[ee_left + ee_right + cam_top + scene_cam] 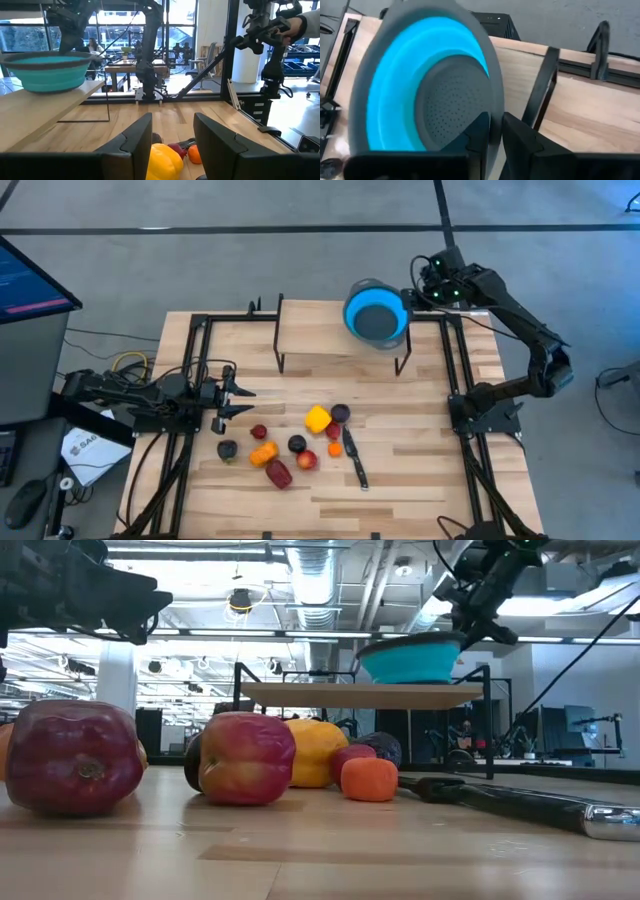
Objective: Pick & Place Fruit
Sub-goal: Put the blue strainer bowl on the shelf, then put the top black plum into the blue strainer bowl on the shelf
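Right gripper (408,298) pinching rim of blue bowl (375,312) on raised shelf (320,330), presumably repositioning it to receive produce. Left gripper (243,400) hovering at table's left, fingers partly open. Fruit (295,442) lying clustered mid-table beside knife (354,458), awaiting pickup.

Fruit (300,442) is clustered loose on the bench (400,470), front-centre, nothing gripped. Ten small toy pieces are counted from above: yellow piece (317,418) with dark purple piece (340,413) just beside it, small red piece (259,432), dark piece (227,450) furthest left, orange piece (263,453), dark red piece (279,474), dark purple piece (297,444), red-yellow apple (307,460), small orange piece (334,449), another small red piece. In the low view, dark red piece (72,756) and apple (247,757) are seen nearest, all resting on the bench
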`<action>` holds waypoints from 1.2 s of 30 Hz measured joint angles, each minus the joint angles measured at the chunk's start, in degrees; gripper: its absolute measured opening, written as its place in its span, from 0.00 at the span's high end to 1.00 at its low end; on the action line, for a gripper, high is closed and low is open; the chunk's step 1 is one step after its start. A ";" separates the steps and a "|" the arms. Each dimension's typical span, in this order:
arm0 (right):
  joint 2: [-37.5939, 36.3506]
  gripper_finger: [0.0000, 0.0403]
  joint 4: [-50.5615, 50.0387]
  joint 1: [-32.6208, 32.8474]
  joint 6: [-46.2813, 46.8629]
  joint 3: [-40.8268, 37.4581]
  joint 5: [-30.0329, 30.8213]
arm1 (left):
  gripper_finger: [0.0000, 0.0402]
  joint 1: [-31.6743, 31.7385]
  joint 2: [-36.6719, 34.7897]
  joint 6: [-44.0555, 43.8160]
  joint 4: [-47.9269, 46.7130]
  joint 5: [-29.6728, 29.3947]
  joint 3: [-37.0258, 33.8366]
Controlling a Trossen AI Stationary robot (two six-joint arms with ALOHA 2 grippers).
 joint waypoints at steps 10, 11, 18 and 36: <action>-0.72 0.86 -1.22 -0.02 -2.68 0.00 1.01 | 0.65 0.00 0.00 -0.29 0.04 0.01 0.00; -1.32 0.85 -1.47 -0.02 -3.20 0.00 1.58 | 0.65 0.00 0.00 -1.40 0.04 0.00 0.00; -8.59 0.67 -3.81 0.42 -9.44 -0.04 5.04 | 0.65 0.01 0.00 -6.38 0.26 0.00 0.00; -21.99 0.75 37.24 79.58 1.48 -31.80 47.41 | 0.65 0.01 -0.02 -12.00 2.30 0.00 0.00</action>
